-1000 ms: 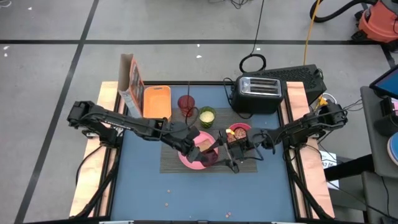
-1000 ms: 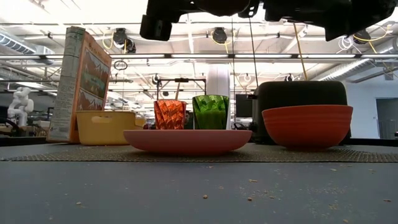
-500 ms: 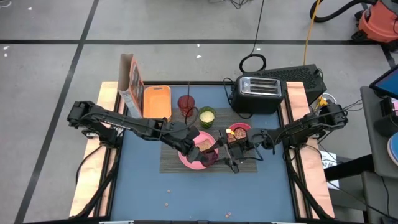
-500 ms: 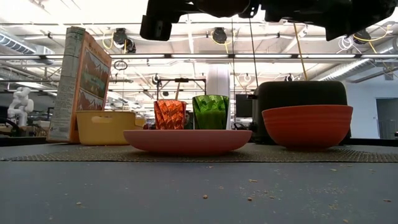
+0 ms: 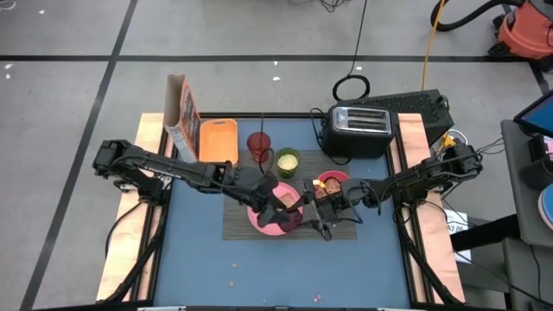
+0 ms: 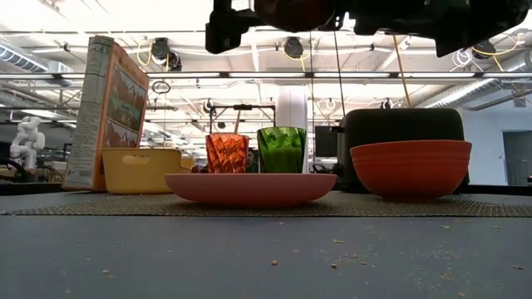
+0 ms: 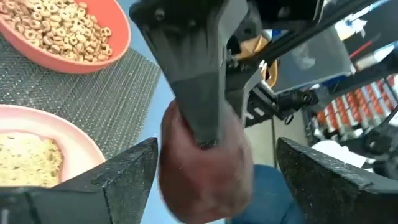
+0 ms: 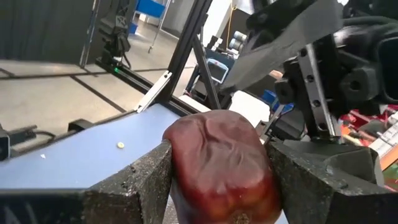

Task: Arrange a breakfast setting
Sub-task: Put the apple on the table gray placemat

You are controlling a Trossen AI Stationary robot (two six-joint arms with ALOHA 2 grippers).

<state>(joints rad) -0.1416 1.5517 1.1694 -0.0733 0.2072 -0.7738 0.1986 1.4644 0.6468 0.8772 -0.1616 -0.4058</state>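
The dark-red fruit [image 8: 217,165] hangs above the pink plate [image 5: 262,224], with my right gripper [image 8: 217,186] shut on it. My left gripper [image 7: 214,180] faces it from the other side, open, one finger on each side of the fruit [image 7: 205,168]. A toast slice [image 7: 25,155] lies on the plate. The pink-red bowl [image 5: 333,182] holds cereal rings. Plate and bowl sit on the dark woven placemat [image 5: 346,231]. The red tumbler [image 5: 259,143] and green cup [image 5: 287,160] stand on the mat near its far edge. My right gripper pinches the fruit's two opposite sides [image 8: 180,155] between its two fingers [image 8: 130,186]. The fingers reach in level from the table's right. The fruit is lifted clear, above the plate.
A black toaster [image 5: 359,130] stands at the far right. A cereal box [image 5: 181,117] and a yellow container [image 5: 218,140] stand at the far left. Crumbs dot the blue tabletop [image 5: 233,281] near the front edge.
My left gripper has rolled at the wrist and opened around the fruit without shifting place. The fruit stays where it was, in my right gripper.
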